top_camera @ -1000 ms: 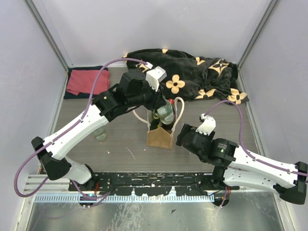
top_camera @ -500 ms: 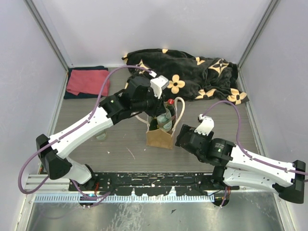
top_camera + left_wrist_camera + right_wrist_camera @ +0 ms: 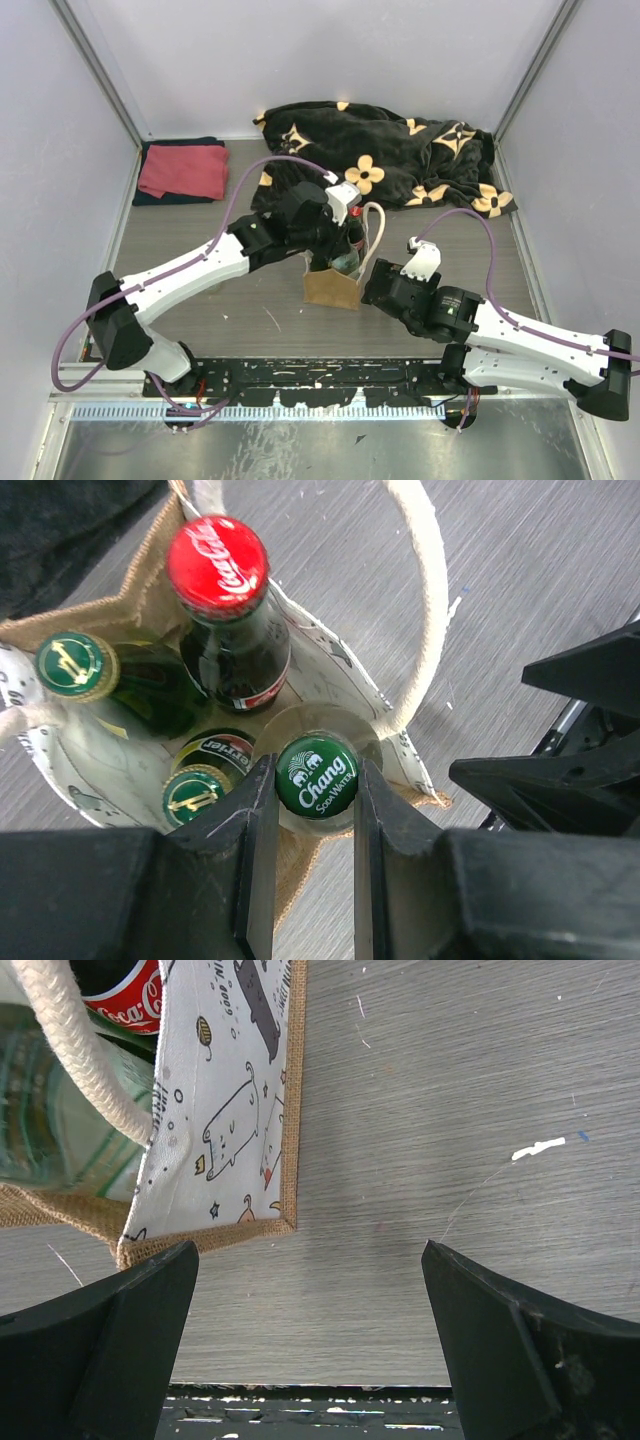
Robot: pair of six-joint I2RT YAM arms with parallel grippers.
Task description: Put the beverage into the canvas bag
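We see white shells with black joints on the left arm (image 3: 190,272) and the right arm (image 3: 540,340), both just beyond the black perforated rail (image 3: 320,378). A purple cable (image 3: 457,211) loops along each; farther from the rail a white camera block (image 3: 343,194) caps each wrist, and the fingers (image 3: 255,860) are matte black.

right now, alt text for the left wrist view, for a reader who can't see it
The left gripper clamps a green-capped Chang bottle partly inside the canvas bag. Beside it in the bag are a red-capped Coca-Cola bottle and two dark green bottles.
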